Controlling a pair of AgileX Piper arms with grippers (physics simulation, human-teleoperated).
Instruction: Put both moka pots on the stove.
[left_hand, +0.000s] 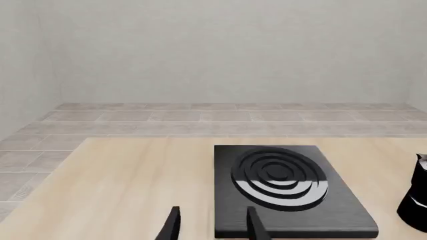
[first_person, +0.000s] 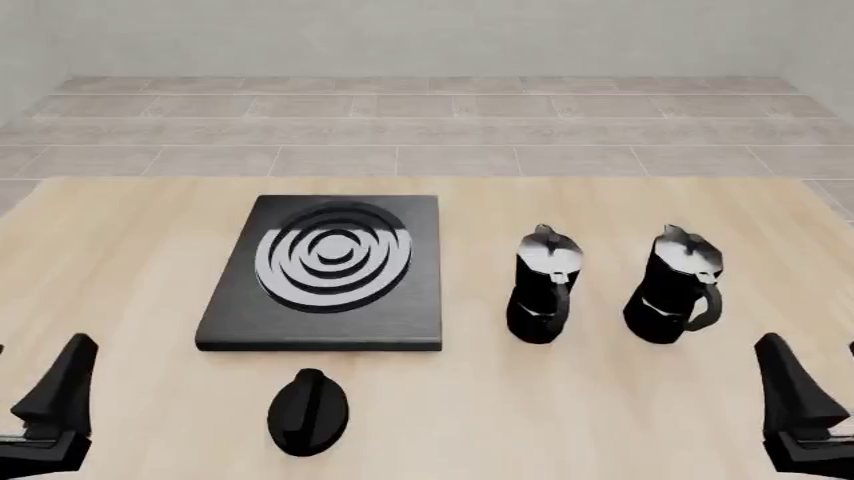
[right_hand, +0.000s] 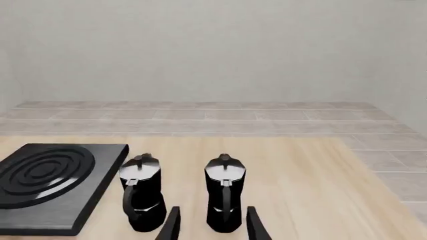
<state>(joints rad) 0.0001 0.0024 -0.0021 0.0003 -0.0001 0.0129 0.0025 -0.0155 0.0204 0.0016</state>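
My right gripper spread, empty, lower right. Left gripper likewise spread. Both moka pots stand right of centre, off the stove. Judged rigid, glossy, slippery; grip the faceted waist or handle. Pot bases not hidden behind my fingers.

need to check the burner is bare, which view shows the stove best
The front view: the whole stove shows from above, its rings bare. The left wrist view shows it close, its near edge partly behind the left gripper. The right wrist view cuts it off at the frame edge.
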